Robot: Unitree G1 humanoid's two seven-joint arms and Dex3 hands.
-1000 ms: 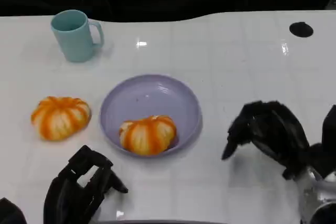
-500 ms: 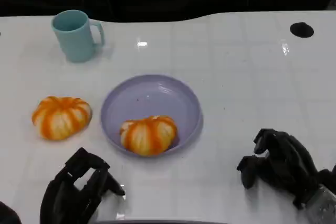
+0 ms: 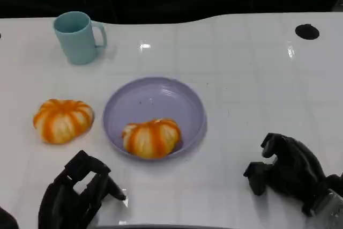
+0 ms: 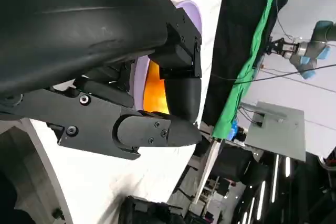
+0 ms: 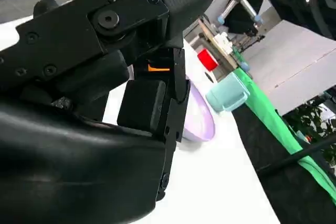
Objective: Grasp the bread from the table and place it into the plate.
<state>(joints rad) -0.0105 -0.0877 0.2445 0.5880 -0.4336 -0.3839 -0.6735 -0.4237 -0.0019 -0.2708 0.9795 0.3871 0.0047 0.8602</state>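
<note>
One orange-and-white striped bread point(image 3: 151, 138) lies in the front of the purple plate point(image 3: 161, 92) at mid table. It shows as an orange patch point(image 4: 155, 90) past my left fingers, next to the plate's rim point(image 4: 195, 13). A second, similar bread point(image 3: 62, 120) sits on the table left of the plate. My left hand point(image 3: 75, 197) hovers low at the near edge, below that second bread, holding nothing. My right hand point(image 3: 286, 170) hovers over the table to the right of the plate, loosely curled and empty. The plate point(image 5: 202, 121) lies beyond its fingers.
A teal mug point(image 3: 79, 37) stands at the back left, also the mug point(image 5: 228, 93) behind the plate. A small black hole point(image 3: 307, 31) marks the table's far right. A dark edge runs along the back of the white table point(image 3: 246, 79).
My right hand has dropped from its raised spot beside the plate and pulled back toward the near edge, then settled. The left hand barely shifted. Both breads stayed put.
</note>
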